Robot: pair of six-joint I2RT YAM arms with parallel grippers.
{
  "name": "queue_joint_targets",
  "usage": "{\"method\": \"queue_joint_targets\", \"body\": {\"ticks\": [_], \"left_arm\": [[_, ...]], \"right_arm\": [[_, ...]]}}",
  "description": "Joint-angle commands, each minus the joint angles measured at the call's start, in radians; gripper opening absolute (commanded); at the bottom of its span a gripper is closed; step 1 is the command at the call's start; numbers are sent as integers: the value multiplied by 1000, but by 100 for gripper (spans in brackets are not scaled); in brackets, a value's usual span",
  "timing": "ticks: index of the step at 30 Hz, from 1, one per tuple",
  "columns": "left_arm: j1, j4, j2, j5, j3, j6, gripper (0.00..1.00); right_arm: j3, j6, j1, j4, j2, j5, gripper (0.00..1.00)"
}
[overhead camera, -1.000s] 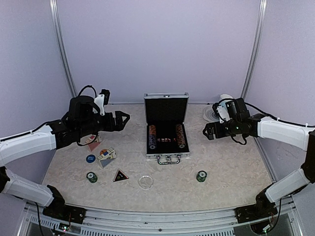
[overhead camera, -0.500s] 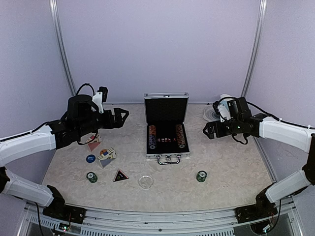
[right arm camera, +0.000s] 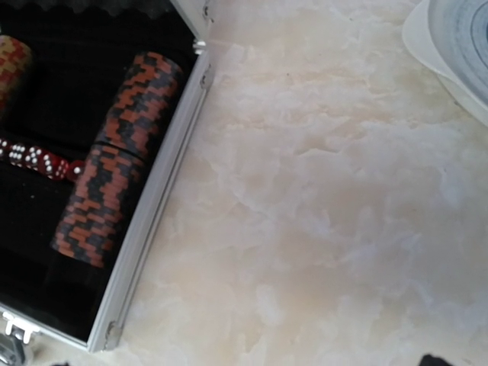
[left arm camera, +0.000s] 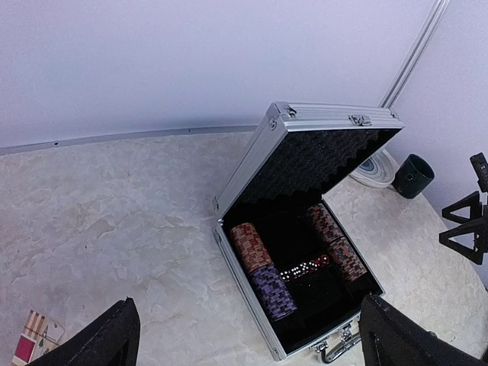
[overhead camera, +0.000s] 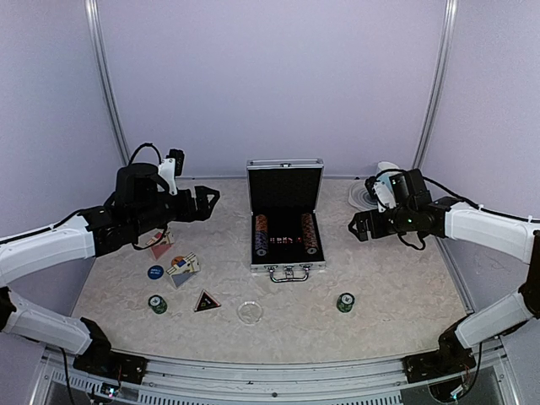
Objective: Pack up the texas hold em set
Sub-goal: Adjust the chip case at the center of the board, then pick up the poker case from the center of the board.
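Note:
The silver briefcase [overhead camera: 287,268] stands open at the table's middle, lid upright. Inside are two chip rows [left arm camera: 263,268] and red dice [left arm camera: 305,267]; it also shows in the right wrist view [right arm camera: 145,229]. Loose on the left lie a red card deck [overhead camera: 159,246], a blue deck with an orange disc [overhead camera: 181,267], a blue disc [overhead camera: 155,272], a green chip stack [overhead camera: 157,304] and a black triangle [overhead camera: 207,301]. A clear disc [overhead camera: 249,312] and a second green stack [overhead camera: 345,301] lie in front. My left gripper [overhead camera: 207,201] hovers open, left of the case. My right gripper [overhead camera: 356,226] hovers open, right of it.
A round swirled coaster [overhead camera: 363,196] and a light-blue mug [overhead camera: 386,171] sit at the back right, behind my right arm. A dark mug [left arm camera: 412,175] stands beside the coaster [left arm camera: 375,168]. Purple walls close the back and sides.
My left gripper has risen and drawn back slightly. My right arm has barely shifted. Nothing on the table has moved.

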Motion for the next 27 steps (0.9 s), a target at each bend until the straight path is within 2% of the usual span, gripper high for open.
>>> {"method": "queue_joint_targets", "body": {"ticks": [1,13,27], "left_arm": [[-9,-12,-12,-20,21,25,99],[-36,-87,-6,-83,17,50,99],[-44,-174,-5,-111,47,24,99]], "right_arm": [[-10,12,-3,9,-12,-8,99],[-35,26,0,-20,-31,64,99],[-4,53,0,-164,-63,135,99]]}}
